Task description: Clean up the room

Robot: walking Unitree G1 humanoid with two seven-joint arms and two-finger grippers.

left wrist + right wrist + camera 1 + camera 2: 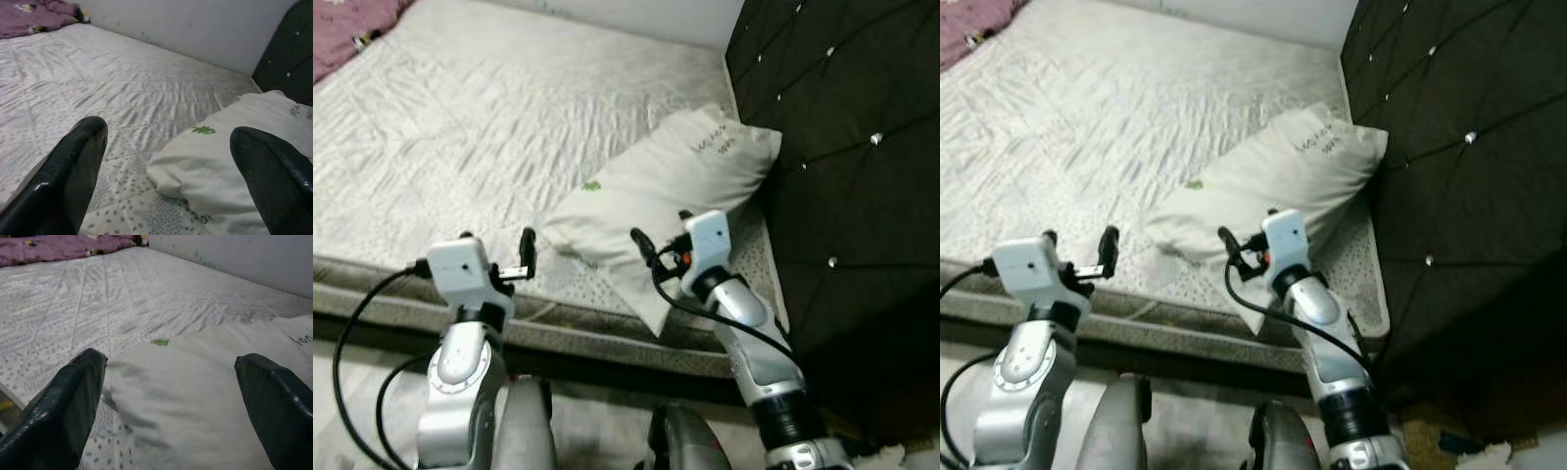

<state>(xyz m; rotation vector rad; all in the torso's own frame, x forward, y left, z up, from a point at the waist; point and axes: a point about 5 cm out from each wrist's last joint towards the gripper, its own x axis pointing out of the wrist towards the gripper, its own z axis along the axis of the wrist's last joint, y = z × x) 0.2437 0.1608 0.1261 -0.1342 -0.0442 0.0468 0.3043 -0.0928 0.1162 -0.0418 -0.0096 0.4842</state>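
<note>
A white pillow [675, 186] with a small green mark and handwriting lies on the bed [489, 127], leaning against the dark headboard [847, 166]. My right gripper [658, 233] hovers open over the pillow's near end; its black fingers [63, 411] frame the pillow [195, 401] in the right wrist view. Above the bed's near edge, left of the pillow, my left gripper [495, 247] is held open. The pillow [230, 156] lies between and past that gripper's fingertips [73, 166] in the left wrist view.
A purple blanket [347, 29] is bunched at the bed's far left corner. The tufted black headboard stands along the right side. A pale wall [195, 29] runs behind the bed. The mattress's near edge [568, 323] is close in front of me.
</note>
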